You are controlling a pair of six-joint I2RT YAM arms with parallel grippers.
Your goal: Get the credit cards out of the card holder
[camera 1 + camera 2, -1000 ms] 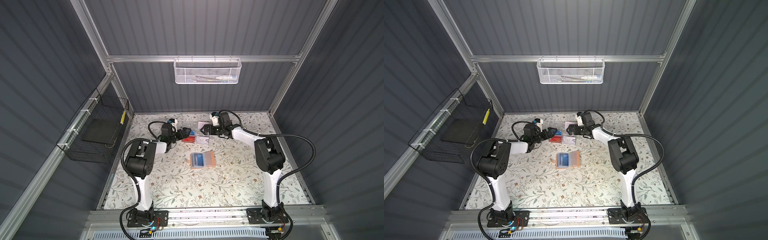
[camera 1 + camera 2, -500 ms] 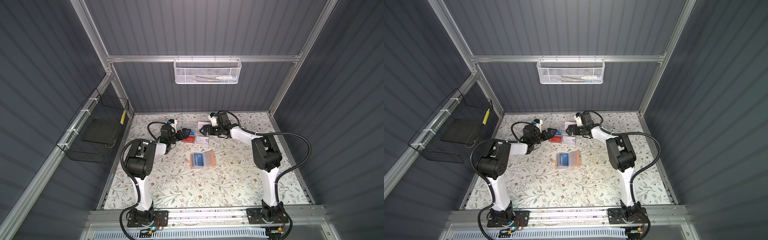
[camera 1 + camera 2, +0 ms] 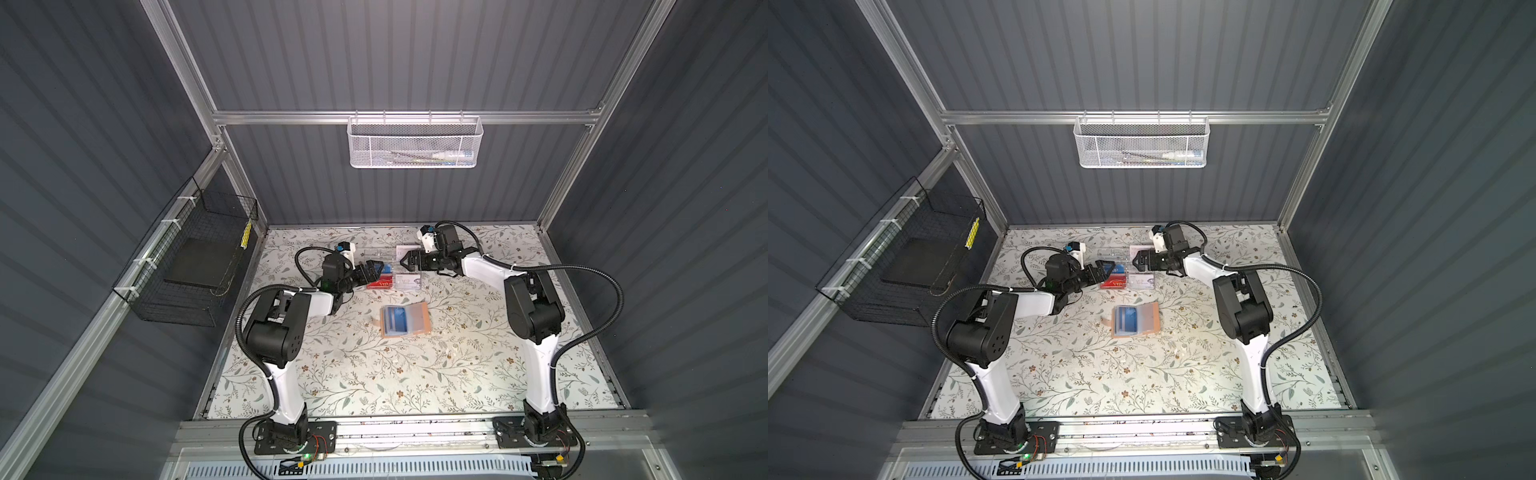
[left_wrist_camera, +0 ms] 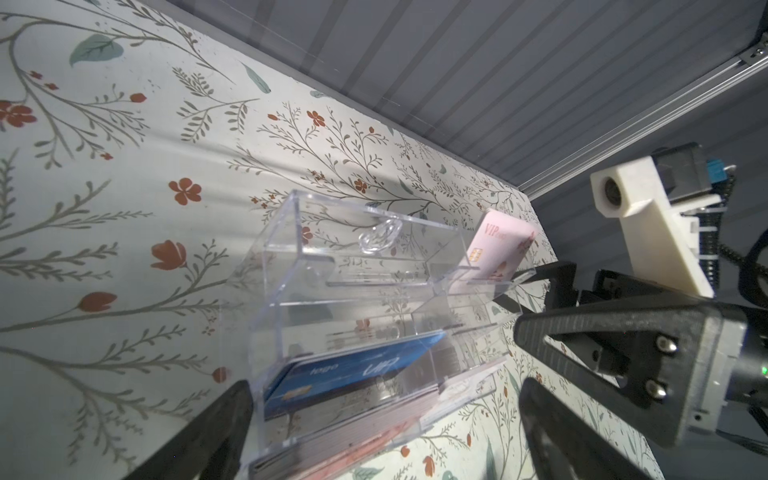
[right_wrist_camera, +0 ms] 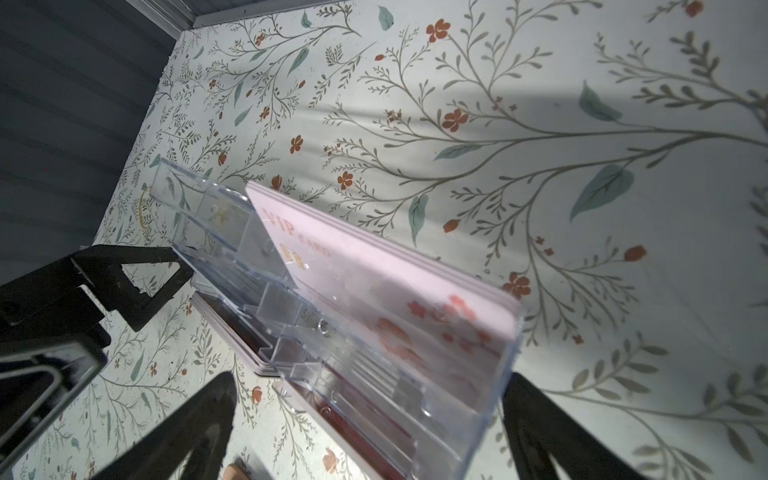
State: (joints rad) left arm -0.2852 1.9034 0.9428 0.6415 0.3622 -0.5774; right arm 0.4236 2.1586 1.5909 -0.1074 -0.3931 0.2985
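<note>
Card holder [image 3: 419, 316] open at the middle of the worktop [image 3: 374, 374], blue credit cards [image 3: 395, 322] showing in a sleeve. Left jaws and right jaws released, empty, flanking the clear acrylic box [image 4: 353, 299] near the far edge. Risk of clamping that box instead, tipping it, spilling its contents.

Top views evenly bright, sharp; wrist views dimmer, banded shadows, edges curved

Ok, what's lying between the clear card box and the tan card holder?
Nothing: only bare floral table cover separates the clear box from the card holder, shown in both top views.
</note>
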